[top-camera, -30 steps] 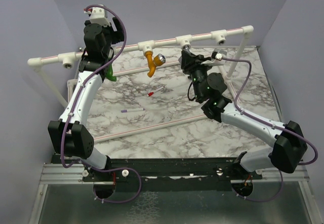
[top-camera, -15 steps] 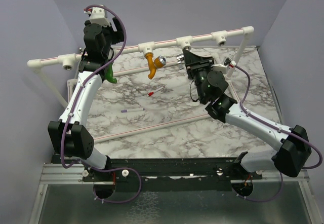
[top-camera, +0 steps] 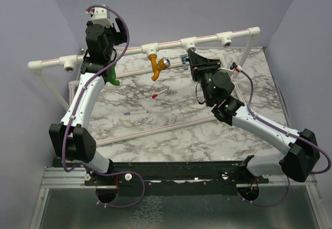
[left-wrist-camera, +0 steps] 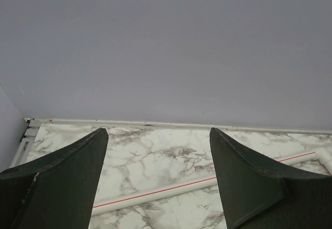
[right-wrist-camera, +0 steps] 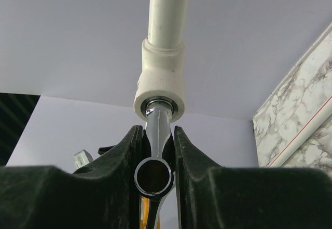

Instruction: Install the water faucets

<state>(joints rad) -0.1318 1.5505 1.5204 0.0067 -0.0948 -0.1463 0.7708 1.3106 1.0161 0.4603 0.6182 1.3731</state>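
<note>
Grey metal faucet point(right-wrist-camera: 158, 119): over the last second my right tool point(right-wrist-camera: 156, 134) has swung round at the wrist, pinching the stem throughout. I judge this a threading turn, with seating under way. The stem end sits in the socket of the white tee point(right-wrist-camera: 160, 91) on the far rail, and the spout ring lies between my fingers. My left tool point(left-wrist-camera: 158, 131) is spread, unmoved and holding nothing, at far left beside the green faucet point(top-camera: 112, 76).

Two arms, left arm point(top-camera: 85, 97) and right arm point(top-camera: 259, 128): white tubular links between black, boxy joint housings. A purple cable point(top-camera: 128, 32) loops along each arm (green indicator lights point(top-camera: 207, 76) dot the right arm's black housings). The gripper fingers point(left-wrist-camera: 62, 187) are matte black wedges, broad at the root.
</note>
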